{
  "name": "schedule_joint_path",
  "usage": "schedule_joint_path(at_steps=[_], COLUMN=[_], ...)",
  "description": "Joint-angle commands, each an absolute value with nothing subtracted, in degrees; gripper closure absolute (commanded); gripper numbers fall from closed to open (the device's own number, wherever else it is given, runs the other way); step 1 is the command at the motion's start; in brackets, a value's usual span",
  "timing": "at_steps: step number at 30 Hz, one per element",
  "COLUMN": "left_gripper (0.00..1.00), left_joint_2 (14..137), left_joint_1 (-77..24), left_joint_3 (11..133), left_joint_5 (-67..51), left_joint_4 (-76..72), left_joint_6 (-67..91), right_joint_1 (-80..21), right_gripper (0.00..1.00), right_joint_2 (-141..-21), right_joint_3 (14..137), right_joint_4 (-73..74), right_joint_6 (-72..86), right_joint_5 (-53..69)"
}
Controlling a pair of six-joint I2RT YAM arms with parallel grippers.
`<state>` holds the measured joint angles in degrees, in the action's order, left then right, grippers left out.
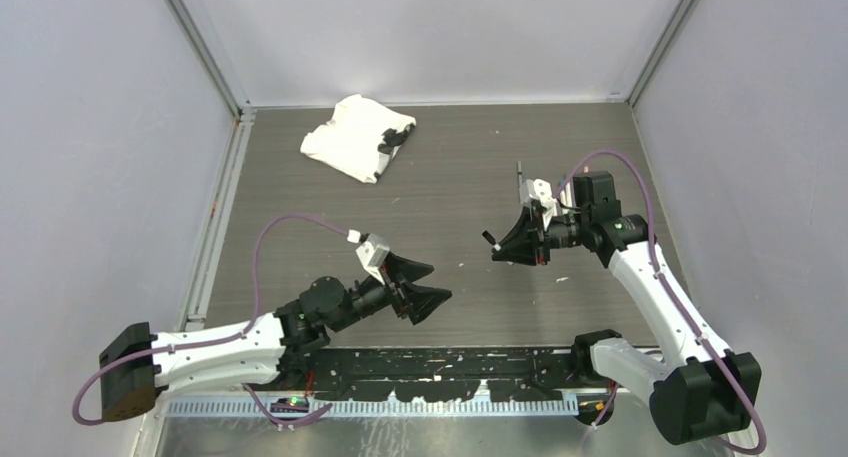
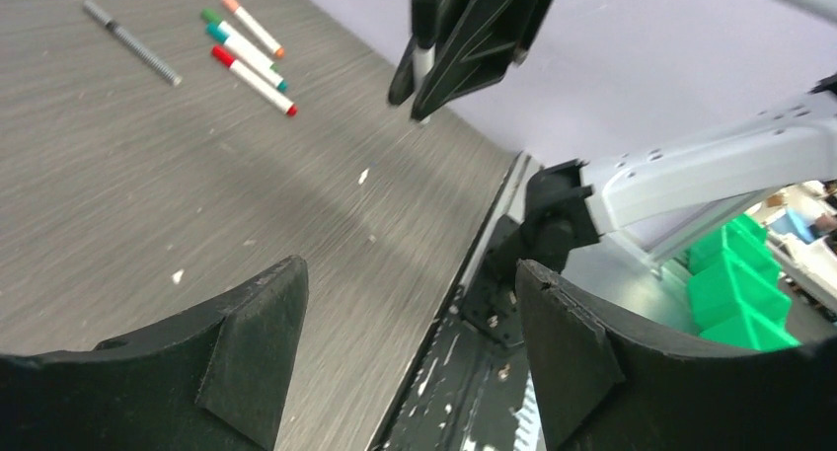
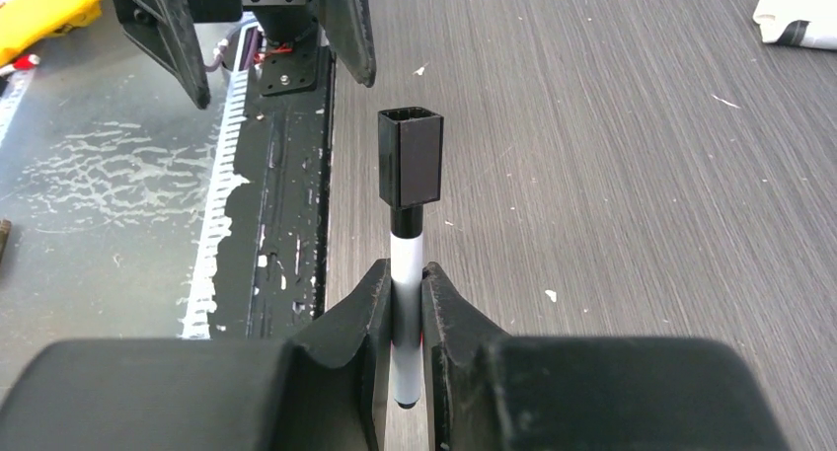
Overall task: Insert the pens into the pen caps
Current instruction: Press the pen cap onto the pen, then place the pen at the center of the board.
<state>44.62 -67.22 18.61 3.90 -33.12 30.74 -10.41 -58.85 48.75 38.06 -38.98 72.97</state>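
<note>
**Top, left-wrist and right-wrist views of the two arms over the grey wood-grain surface (image 1: 440, 177).** The right claw (image 3: 403, 293) is closed on a white-barrelled pen (image 3: 405, 259), pinching the barrel between both fingers. The pen's end projects beyond the fingertips and carries the black cap (image 3: 412, 160), a square-mouthed sleeve seated over the pen's dark collar. In the top view this pen is held clear of the surface, right of centre, with its capped end directed toward the left arm. The left claw (image 2: 410, 372) stands wide open and holds nothing; its fingers (image 2: 247, 362) face the capped end, near it but apart from it. Farther back on the surface, seen from the left wrist, lie the other pens (image 2: 247, 56). They have white barrels with salmon, green, teal and red ends and lie side by side, roughly parallel; their exact number cannot be told. A slim dark grey pen (image 2: 130, 41) lies just beside this group, apart from it. In the top view the right arm hides most of the group. A crumpled white cloth (image 1: 355, 137) with black patches on it rests near the rear edge of the surface, well apart from both claws. Small white flecks (image 2: 363, 176) are scattered over the wood grain. A black rail (image 1: 450, 362) runs along the near edge between the arm bases. Green bins (image 2: 740, 283) stand beyond that edge in the left-wrist view.
</note>
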Motion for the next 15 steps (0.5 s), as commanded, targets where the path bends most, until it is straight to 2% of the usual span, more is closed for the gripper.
schedule_joint_path(at_steps=[1, 6, 10, 15], left_gripper=[0.21, 0.1, 0.09, 0.09], left_joint_2=[43.28, 42.42, 41.7, 41.03], left_joint_1=[-67.24, -67.24, -67.24, -67.24], left_joint_3=[16.13, 12.57, 10.51, 8.53], left_joint_5=[9.21, 15.43, 16.25, 16.26], left_joint_4=[-35.14, -35.01, -35.87, -36.11], left_joint_6=[28.43, 29.45, 30.22, 32.3], right_joint_1=[-9.38, -9.04, -7.56, -5.57], right_gripper=[0.98, 0.98, 0.98, 0.96], right_joint_2=[-58.6, -62.09, -66.12, -73.75], right_joint_3=[50.0, 46.79, 45.49, 46.38], right_joint_4=[37.83, 23.46, 13.95, 8.84], right_joint_6=[-41.24, -26.64, -14.98, -3.09], right_joint_5=[71.31, 56.37, 38.2, 18.05])
